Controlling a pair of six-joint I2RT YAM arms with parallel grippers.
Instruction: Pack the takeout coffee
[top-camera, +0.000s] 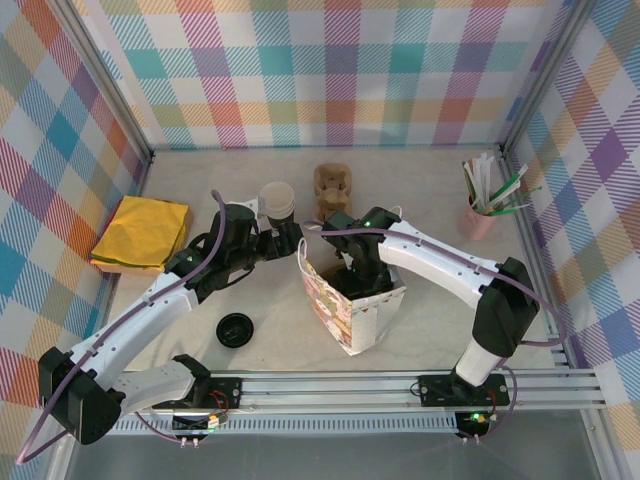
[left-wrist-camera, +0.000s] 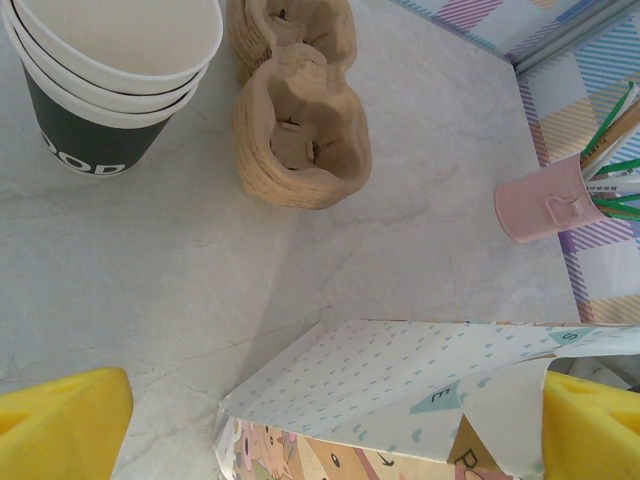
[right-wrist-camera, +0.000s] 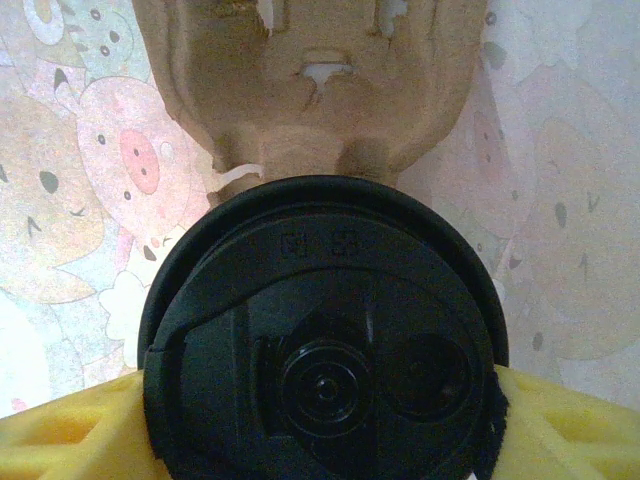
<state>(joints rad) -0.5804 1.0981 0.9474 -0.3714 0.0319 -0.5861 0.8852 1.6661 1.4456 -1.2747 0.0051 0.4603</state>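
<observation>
The takeout coffee (right-wrist-camera: 320, 340) shows its round black lid from above, held between the yellow pads (right-wrist-camera: 570, 430) of my right gripper (right-wrist-camera: 320, 420). The cup's body is hidden under the lid. A brown cardboard cup carrier (right-wrist-camera: 310, 90) lies just beyond the lid, inside the cartoon-printed paper bag (top-camera: 355, 315). In the top view my right gripper (top-camera: 360, 275) reaches down into the bag's open mouth. My left gripper (left-wrist-camera: 330, 420) stands open, its pads (left-wrist-camera: 60, 425) wide apart on either side of the bag's upper left edge (left-wrist-camera: 400, 390).
A stack of white-and-black open cups (top-camera: 277, 200) and a stack of cardboard carriers (top-camera: 335, 185) stand behind the bag. A loose black lid (top-camera: 235, 329) lies at the front left, yellow napkins (top-camera: 142, 233) at the left, a pink pot of stirrers (top-camera: 480, 215) at the right.
</observation>
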